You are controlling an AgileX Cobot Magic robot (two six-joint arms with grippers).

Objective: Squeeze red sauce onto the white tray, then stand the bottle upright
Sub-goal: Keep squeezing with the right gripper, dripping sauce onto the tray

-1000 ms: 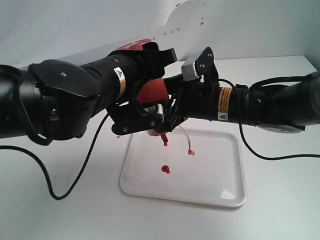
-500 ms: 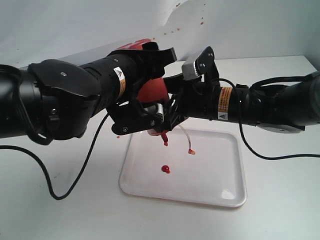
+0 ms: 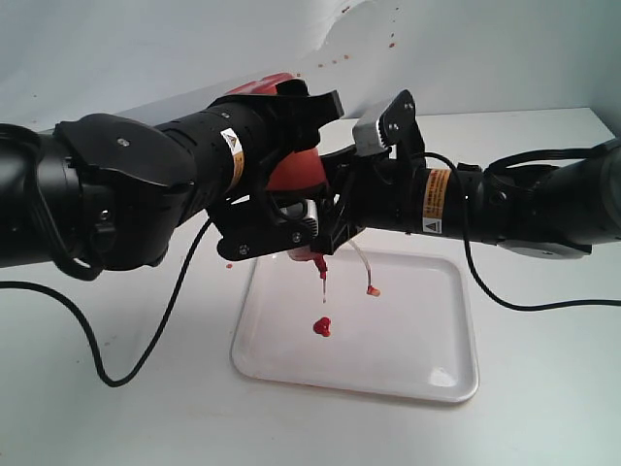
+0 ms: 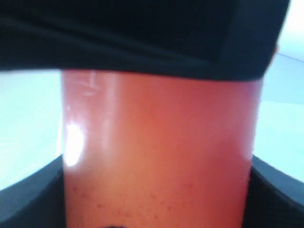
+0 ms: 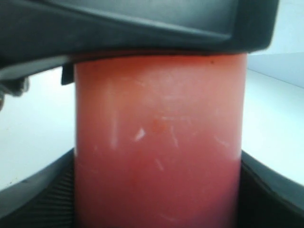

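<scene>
The tabletop [image 3: 543, 408] carries the white tray [image 3: 417, 340] near the middle of its front edge, with open surface showing on either side. The bottle [image 3: 296, 175] hangs over the tray's rear left part, steeply tilted with its nozzle [image 3: 321, 267] down. The left fingers [image 3: 312, 107] and right fingers [image 3: 398, 112] are both clamped on its body from opposite sides. The red sauce [image 3: 321, 328] lies in a blob directly beneath. Standing the bottle up likely needs a half turn.

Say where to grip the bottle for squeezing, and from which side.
The bottle: take the smooth cylindrical mid-body, coming in sideways. It is tipped with its nozzle down over the white tray, so the side wall is exposed and squeezable; the cap end must stay clear.
</scene>
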